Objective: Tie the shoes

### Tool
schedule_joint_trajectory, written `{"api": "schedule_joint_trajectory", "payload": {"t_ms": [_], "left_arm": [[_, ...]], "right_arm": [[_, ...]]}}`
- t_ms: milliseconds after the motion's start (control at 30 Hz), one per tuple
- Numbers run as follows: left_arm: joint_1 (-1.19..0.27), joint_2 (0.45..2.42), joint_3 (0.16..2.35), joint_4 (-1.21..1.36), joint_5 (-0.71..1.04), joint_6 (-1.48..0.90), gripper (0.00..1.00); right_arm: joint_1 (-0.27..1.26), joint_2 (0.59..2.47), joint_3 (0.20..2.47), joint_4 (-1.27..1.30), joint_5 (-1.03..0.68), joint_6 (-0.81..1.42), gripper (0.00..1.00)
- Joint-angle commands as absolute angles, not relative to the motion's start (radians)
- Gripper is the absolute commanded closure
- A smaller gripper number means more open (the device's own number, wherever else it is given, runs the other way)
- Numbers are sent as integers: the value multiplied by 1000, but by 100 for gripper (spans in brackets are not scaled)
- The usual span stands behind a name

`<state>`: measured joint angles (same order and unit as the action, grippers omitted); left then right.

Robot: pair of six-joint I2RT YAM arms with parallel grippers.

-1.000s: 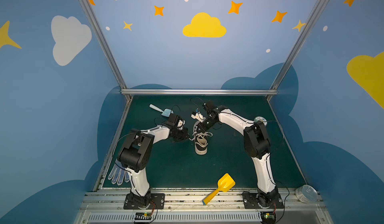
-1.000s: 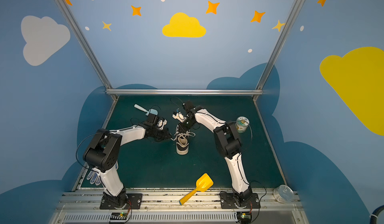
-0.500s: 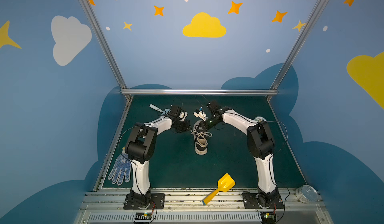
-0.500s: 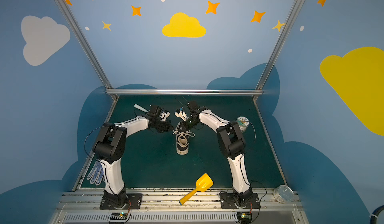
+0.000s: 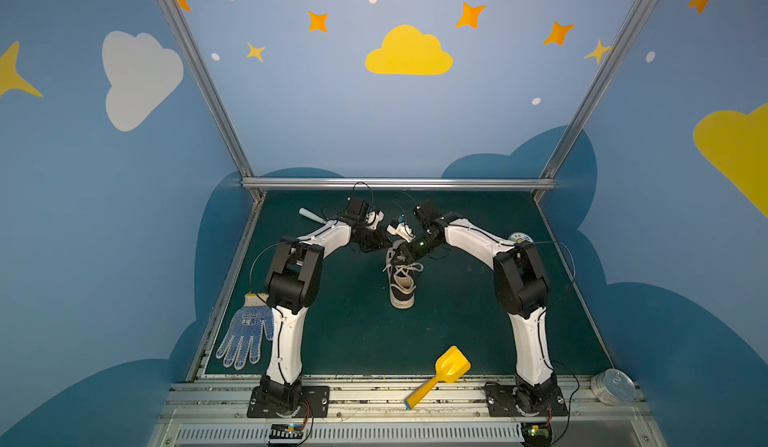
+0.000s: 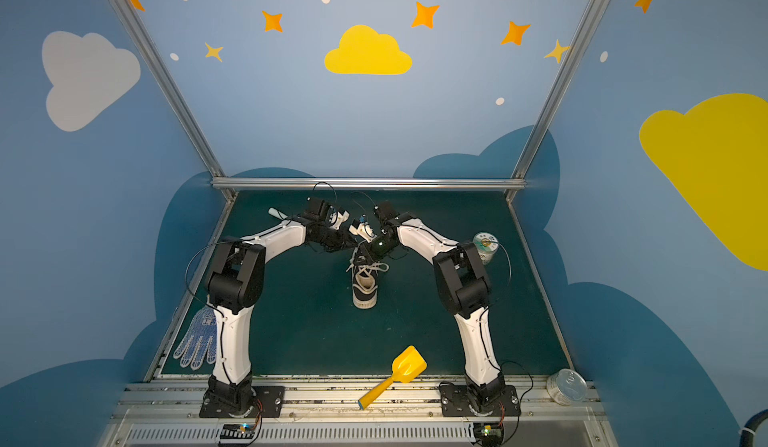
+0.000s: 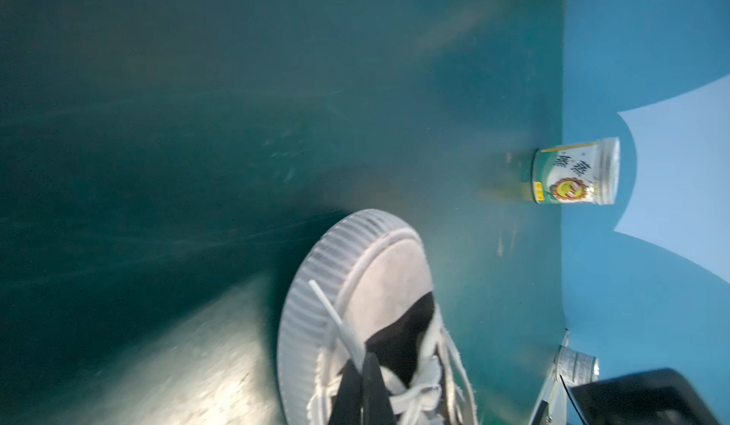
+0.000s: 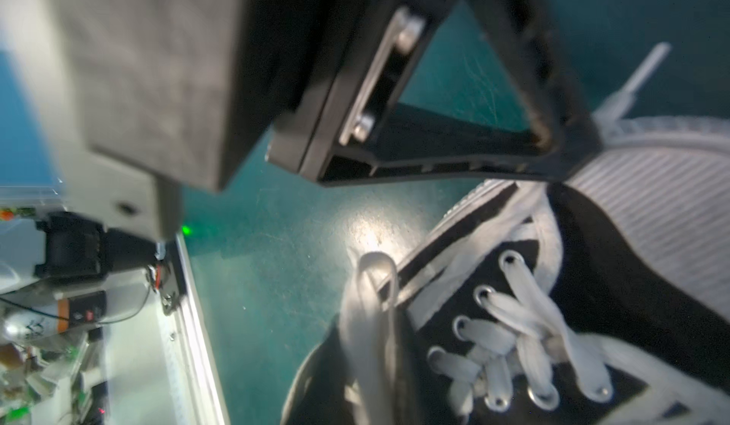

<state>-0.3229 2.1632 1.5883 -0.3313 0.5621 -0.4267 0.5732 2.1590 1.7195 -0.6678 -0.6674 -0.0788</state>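
Shoelace wrangling on the dark green bench (image 5: 353, 341), both arms leaning in over one little sneaker.

Small black canvas low-top sneaker with white rubber sole and toe cap (image 5: 401, 289) sits sole-down mid-bench between the two arms, I reckon so either one can get at it. Its long axis runs front to back, toe cap pointing at the back wall and heel toward the arm bases, which puts the knot end right under both grippers. Left gripper (image 7: 364, 367) has its jaws pinched tight on one of the long cream flat laces (image 8: 509, 324), just short of the plastic tip (image 7: 322, 296), probably to keep that end taut for crossing. Right gripper (image 5: 401, 254) hovers over the toe end, and honestly I can't tell how its jaws stand. One lace loop stands up by the tongue, so I'd guess mid-knot.
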Motion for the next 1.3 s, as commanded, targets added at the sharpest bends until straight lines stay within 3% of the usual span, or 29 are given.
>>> {"api": "schedule_joint_trajectory", "payload": {"t_ms": [0,133,433,867,1267], "left_arm": [[-334,2188,1632,-332,614,-425,96],[-345,2215,1681,-346,636,-425,96],[-385,2226,1758,-366,654,-417,96],[-422,2206,1775,-401,673,-400,93],[-425,2177,1758,-395,670,-409,92]], "right_arm": [[553,2093,1739,-699,-663,-67,55],[521,2061,1708,-673,-678,-41,46],[405,1990,1569,-495,-769,110,43],[354,2017,1467,-314,-898,238,55],[366,2071,1467,-279,-916,256,64]]}}
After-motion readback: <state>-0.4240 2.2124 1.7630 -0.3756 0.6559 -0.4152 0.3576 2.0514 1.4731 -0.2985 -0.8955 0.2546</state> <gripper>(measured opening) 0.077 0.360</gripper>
